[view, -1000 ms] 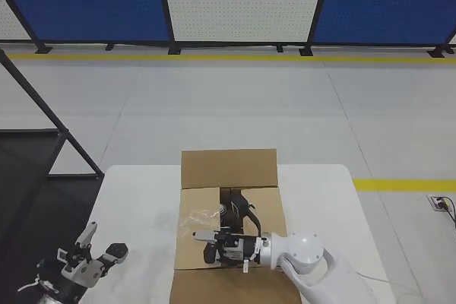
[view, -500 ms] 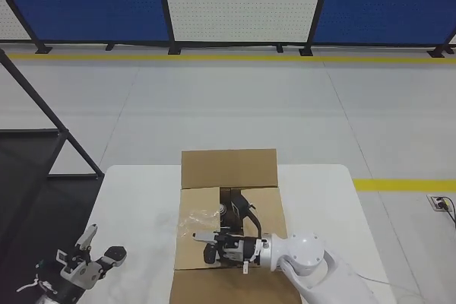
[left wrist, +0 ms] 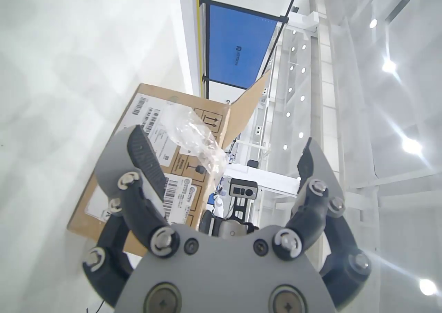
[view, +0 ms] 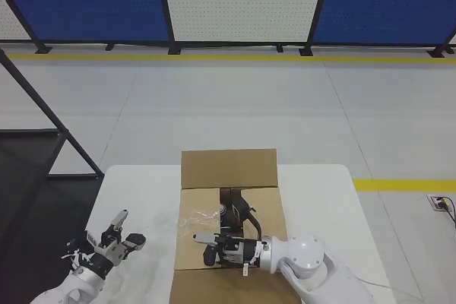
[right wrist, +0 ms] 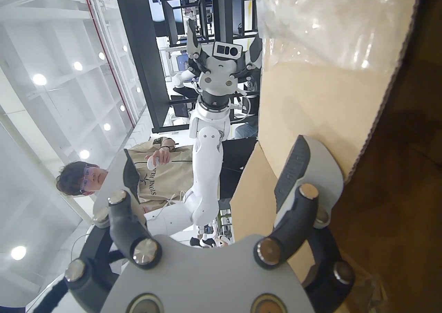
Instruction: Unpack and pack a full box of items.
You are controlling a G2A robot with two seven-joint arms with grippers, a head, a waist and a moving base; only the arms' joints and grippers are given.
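An open cardboard box point(view: 228, 169) stands mid-table, its far flap up; from the side the box point(left wrist: 155, 141) shows labels on its wall. Crumpled clear plastic film point(view: 194, 220) lies over its left edge, and the film point(left wrist: 193, 134) hangs above the labelled wall. Dark items point(view: 237, 209) sit inside. My right gripper point(view: 211, 248) is just above the near part of the box, open; the right gripper point(right wrist: 210, 152) has both pads free. My left gripper point(view: 120, 242) hovers open and empty over the table left of the box, and in its own view the left gripper point(left wrist: 224, 159) faces the box.
The white table point(view: 144, 205) has bare room left and right of the box. A black frame point(view: 30, 137) stands off the table's left side. The left arm's gripper point(right wrist: 214, 76) appears farther off beyond the box wall.
My left gripper has moved from the table's near-left corner to the right and farther in, toward the box. The right gripper has stayed almost still above the box.
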